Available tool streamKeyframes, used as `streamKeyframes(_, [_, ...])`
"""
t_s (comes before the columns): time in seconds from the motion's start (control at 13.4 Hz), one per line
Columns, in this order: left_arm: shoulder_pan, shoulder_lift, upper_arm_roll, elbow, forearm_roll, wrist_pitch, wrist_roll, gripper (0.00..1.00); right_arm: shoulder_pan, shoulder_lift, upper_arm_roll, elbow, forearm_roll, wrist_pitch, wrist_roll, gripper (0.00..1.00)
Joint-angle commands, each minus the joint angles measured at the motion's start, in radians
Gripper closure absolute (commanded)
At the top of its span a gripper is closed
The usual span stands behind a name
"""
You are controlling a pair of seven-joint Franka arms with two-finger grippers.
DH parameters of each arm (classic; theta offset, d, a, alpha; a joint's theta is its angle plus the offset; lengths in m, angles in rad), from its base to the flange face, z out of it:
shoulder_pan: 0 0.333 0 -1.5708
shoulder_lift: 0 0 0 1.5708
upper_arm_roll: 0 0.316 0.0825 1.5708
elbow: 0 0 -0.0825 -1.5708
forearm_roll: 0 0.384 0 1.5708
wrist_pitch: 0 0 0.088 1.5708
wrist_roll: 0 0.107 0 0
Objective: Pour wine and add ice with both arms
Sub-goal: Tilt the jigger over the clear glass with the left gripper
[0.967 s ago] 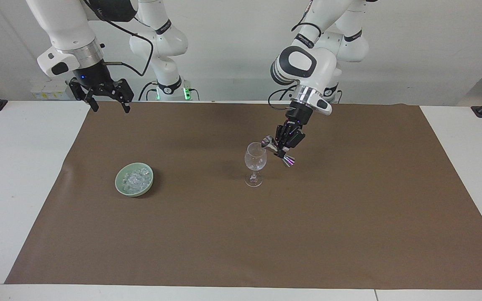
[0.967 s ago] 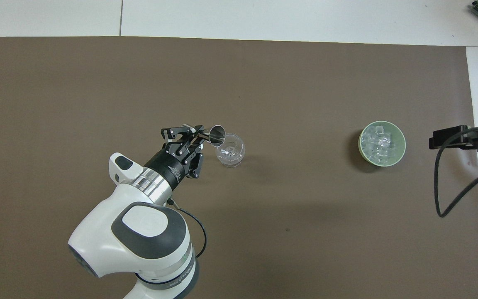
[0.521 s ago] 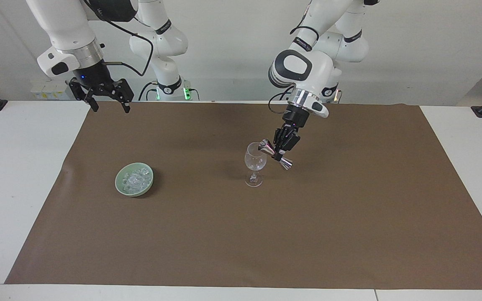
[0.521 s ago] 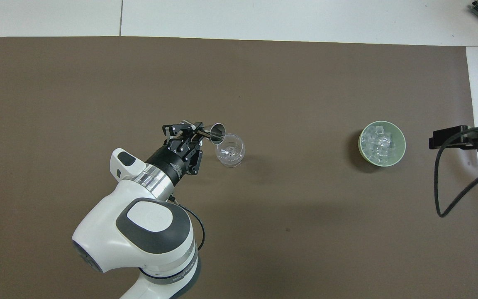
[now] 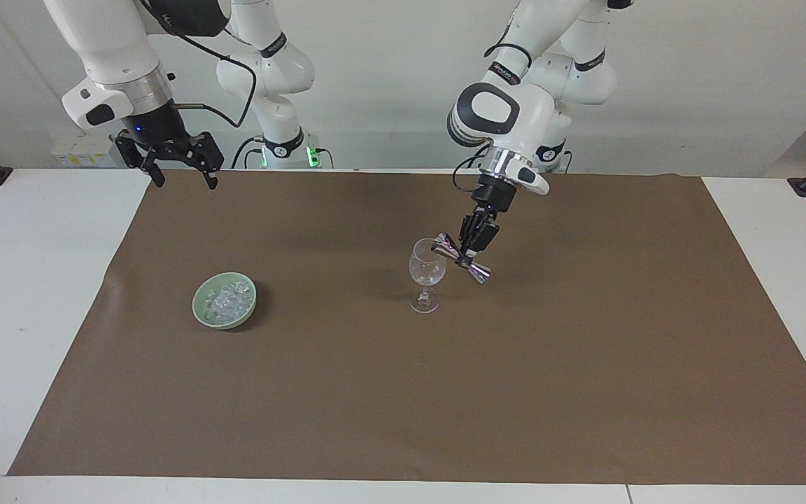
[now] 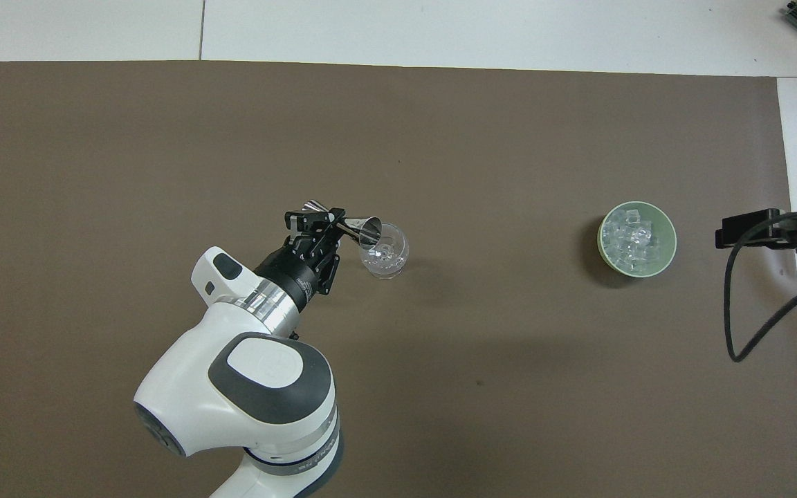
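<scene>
Left tool [image 5: 469, 250] pinches a tilted steel jigger [image 5: 460, 258], mouth at the wine glass [image 5: 425, 274] rim. Right tool [image 5: 179, 173], spread, waits near the ice [image 5: 224, 299] in its green bowl [image 5: 201, 313].

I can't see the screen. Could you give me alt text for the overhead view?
The left gripper holds a small metal jigger tipped over the rim of a clear stemmed glass standing on a brown mat. Toward the right arm's end sits a pale green bowl of ice, with the open right gripper beside it, holding nothing.
</scene>
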Motion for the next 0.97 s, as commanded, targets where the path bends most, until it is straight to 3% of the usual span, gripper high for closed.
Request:
streamKeyframes(0.0, [-0.025, 0.013, 0.008, 0.023, 0.01, 0.042, 0.04, 1.0, -0.007, -0.023, 0.002, -0.025, 0.021, 0.002, -0.021, 0.0])
streamKeyframes(0.89, [-0.051, 0.042, 0.008, 0.057, 0.087, 0.112, 0.115, 1.0, -0.007, -0.023, 0.003, -0.025, 0.021, 0.002, -0.021, 0.0])
